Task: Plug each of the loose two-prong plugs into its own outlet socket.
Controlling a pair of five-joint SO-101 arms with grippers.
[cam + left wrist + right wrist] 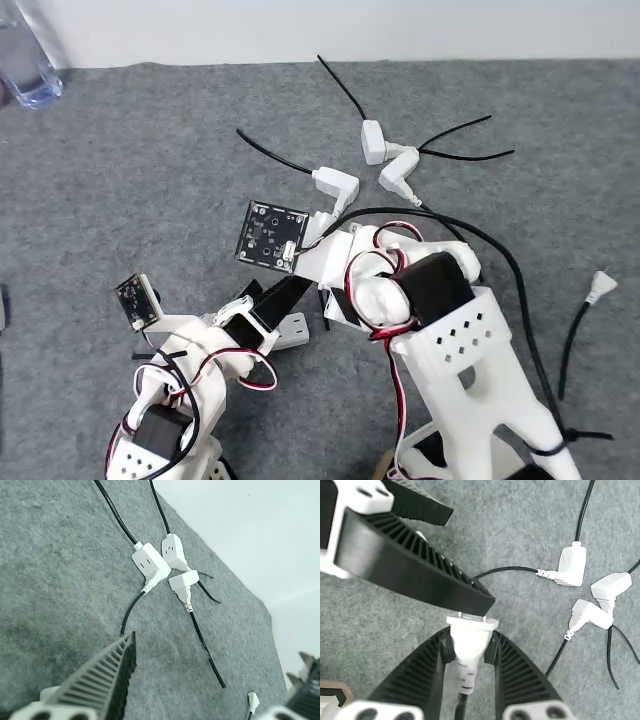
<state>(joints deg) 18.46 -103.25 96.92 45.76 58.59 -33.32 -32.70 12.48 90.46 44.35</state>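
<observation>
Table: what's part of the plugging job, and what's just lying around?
Job:
- plug between the fingers of the right gripper
- loose plug, not yet picked up
- outlet sockets

Lying about:
- clear bottle

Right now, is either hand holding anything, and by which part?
The right hand grips a white two-prong plug by the sides of its body. The left hand is open and holds nothing.
</observation>
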